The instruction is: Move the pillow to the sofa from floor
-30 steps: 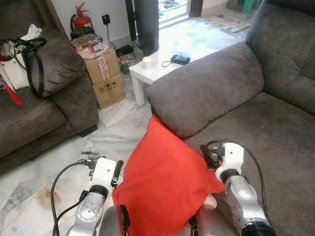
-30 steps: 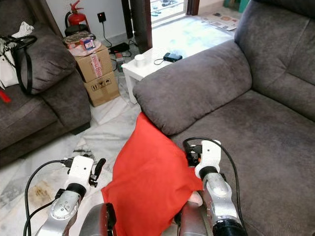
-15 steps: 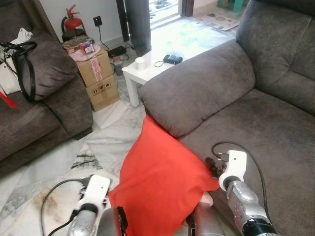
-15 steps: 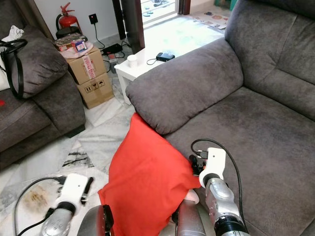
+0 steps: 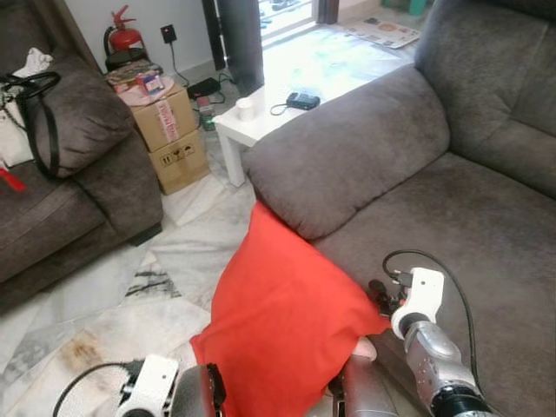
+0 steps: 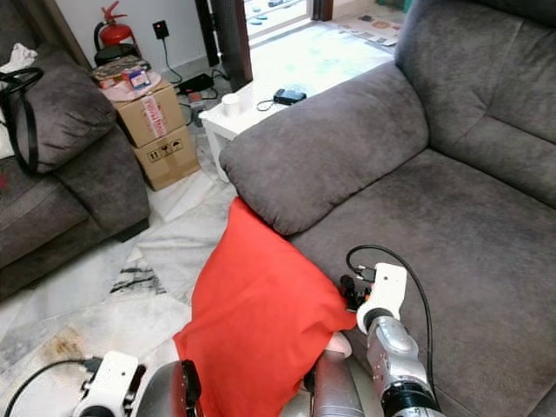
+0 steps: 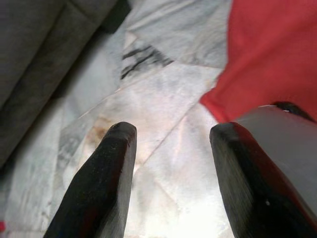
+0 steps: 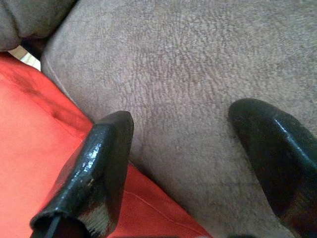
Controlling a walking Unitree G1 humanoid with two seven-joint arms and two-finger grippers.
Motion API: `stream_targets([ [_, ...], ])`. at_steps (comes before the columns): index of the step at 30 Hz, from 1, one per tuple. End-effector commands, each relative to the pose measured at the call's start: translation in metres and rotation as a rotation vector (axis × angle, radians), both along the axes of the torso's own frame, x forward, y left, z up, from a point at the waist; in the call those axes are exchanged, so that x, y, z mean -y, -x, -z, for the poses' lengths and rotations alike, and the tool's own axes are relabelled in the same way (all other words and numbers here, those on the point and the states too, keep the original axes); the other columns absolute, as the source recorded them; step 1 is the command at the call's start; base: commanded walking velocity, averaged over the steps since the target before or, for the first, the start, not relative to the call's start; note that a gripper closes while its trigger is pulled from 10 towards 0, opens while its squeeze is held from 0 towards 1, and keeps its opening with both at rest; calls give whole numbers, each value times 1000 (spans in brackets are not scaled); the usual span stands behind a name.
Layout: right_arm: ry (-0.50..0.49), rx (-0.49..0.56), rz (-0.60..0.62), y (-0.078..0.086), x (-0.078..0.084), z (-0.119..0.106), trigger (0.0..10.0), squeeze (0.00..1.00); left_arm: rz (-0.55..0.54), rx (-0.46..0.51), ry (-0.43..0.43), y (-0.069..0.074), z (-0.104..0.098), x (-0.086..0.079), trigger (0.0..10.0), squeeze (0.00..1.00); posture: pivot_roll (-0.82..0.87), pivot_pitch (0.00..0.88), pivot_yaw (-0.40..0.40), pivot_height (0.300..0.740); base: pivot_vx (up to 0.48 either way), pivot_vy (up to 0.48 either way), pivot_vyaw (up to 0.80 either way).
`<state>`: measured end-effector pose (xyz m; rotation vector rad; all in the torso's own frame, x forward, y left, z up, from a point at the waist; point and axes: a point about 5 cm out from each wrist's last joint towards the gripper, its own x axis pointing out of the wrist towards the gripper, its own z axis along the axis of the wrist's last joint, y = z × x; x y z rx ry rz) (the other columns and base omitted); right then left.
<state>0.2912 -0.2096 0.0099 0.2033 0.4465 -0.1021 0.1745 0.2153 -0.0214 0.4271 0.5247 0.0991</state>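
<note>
Lower centre, the red pillow point(image 5: 287, 321) leans on the grey sofa point(image 5: 486, 208). Right gripper point(image 8: 198, 163) spread wide beside it; left gripper point(image 7: 171, 148) parted over marble floor point(image 7: 163, 114), 2 fingers empty.

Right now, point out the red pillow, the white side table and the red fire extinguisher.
red fabric pillow point(image 5: 282, 321), left eye view, middle of its face
white side table point(image 5: 261, 122), left eye view, tabletop
red fire extinguisher point(image 5: 122, 36), left eye view, cylinder body

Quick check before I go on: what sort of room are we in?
Most likely a home living room: a grey sofa, a second sofa opposite, and a small white side table on a marble floor.
</note>
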Motion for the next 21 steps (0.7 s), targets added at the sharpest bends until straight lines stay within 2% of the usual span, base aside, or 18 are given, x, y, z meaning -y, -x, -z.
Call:
stream_targets([
  [1, 4, -19, 18, 7, 7, 4, 10000, 0, -31, -21, 3, 4, 4, -4, 10000, 0, -53, 112, 54, 580, 0, 0, 0],
  [6, -24, 14, 28, 7, 10, 1, 10000, 0, -29, -10, 2, 2, 3, -4, 10000, 0, -52, 112, 54, 580, 0, 0, 0],
  [7, -35, 32, 22, 7, 10, -1, 10000, 463, -31, -6, 3, 0, 3, -4, 10000, 0, -52, 111, 53, 580, 0, 0, 0],
  [8, -47, 53, 16, 7, 10, -3, 10000, 463, -34, -3, 4, -1, 2, -4, 10000, 0, -52, 111, 53, 580, 0, 0, 0],
  [9, -62, 78, 6, 7, 10, -5, 10000, 1000, -34, 0, 5, -2, 1, -4, 10000, 0, -50, 111, 53, 580, 0, 0, 0],
  [13, -102, 135, -33, 6, 10, -12, 10000, 1000, -35, 4, 7, -4, 0, -4, 10000, 0, -53, 112, 55, 580, 0, 0, 0],
  [16, -102, 201, -178, 3, 13, -25, 10000, 1000, -24, 7, 25, -9, 2, -2, 10000, 0, -56, 110, 57, 580, 0, 0, 0],
  [19, -31, 219, -326, 2, 16, -33, 10000, 1000, -10, 10, 35, -12, 3, 0, 10000, 0, -59, 109, 56, 580, 0, 0, 0],
  [20, 34, 218, -427, 3, 15, -35, 10000, 1000, -10, 11, 37, -13, 3, 1, 10000, 0, -61, 108, 56, 580, 0, 0, 0],
  [21, 34, 218, -427, 3, 15, -35, 10000, 1000, -10, 11, 37, -13, 3, 1, 10000, 0, -61, 108, 56, 580, 0, 0, 0],
])
